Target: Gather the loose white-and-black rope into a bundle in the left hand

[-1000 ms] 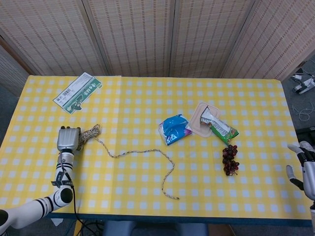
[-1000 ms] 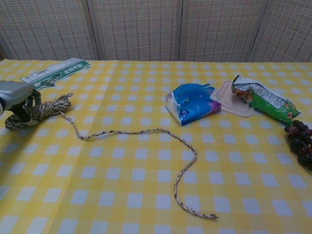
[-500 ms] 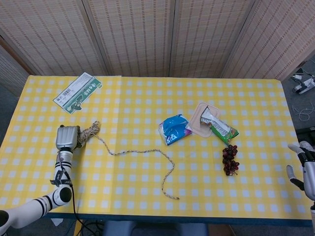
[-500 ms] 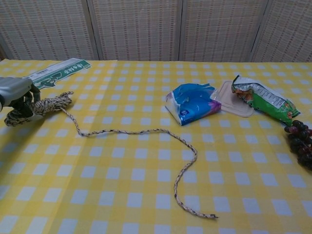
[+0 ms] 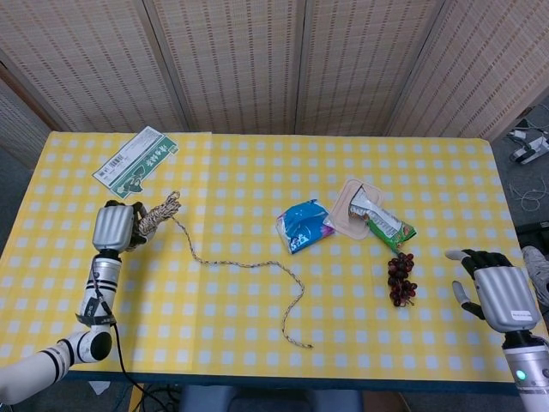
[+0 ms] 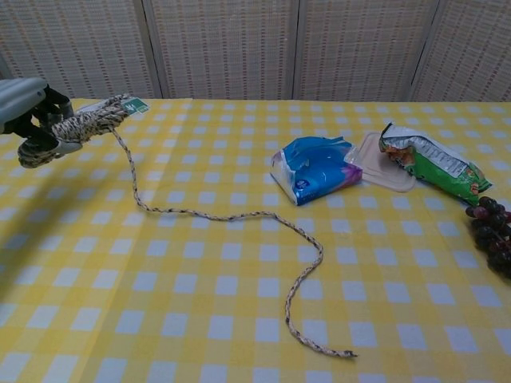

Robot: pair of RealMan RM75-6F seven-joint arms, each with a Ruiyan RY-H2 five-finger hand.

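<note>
My left hand (image 5: 116, 227) (image 6: 30, 108) grips a coiled bundle of white-and-black rope (image 5: 157, 215) (image 6: 84, 124) and holds it lifted above the yellow checked table (image 5: 257, 326) at the left. From the bundle a loose length of rope (image 5: 249, 265) (image 6: 239, 216) trails down and right across the cloth, curving to a free end (image 5: 305, 345) (image 6: 347, 353) near the front. My right hand (image 5: 496, 290) hovers over the table's right edge, fingers apart, holding nothing. It does not show in the chest view.
A green-and-white packet (image 5: 135, 161) lies behind the left hand. Mid-table sit a blue tissue pack (image 5: 302, 225) (image 6: 314, 170), a beige lid (image 5: 353, 209), a green snack bag (image 5: 388, 225) (image 6: 431, 163) and dark grapes (image 5: 401, 278) (image 6: 492, 235).
My left hand has risen with the rope bundle, pulling the near part of the trailing rope up and back. My right hand has moved in over the table's right edge.
</note>
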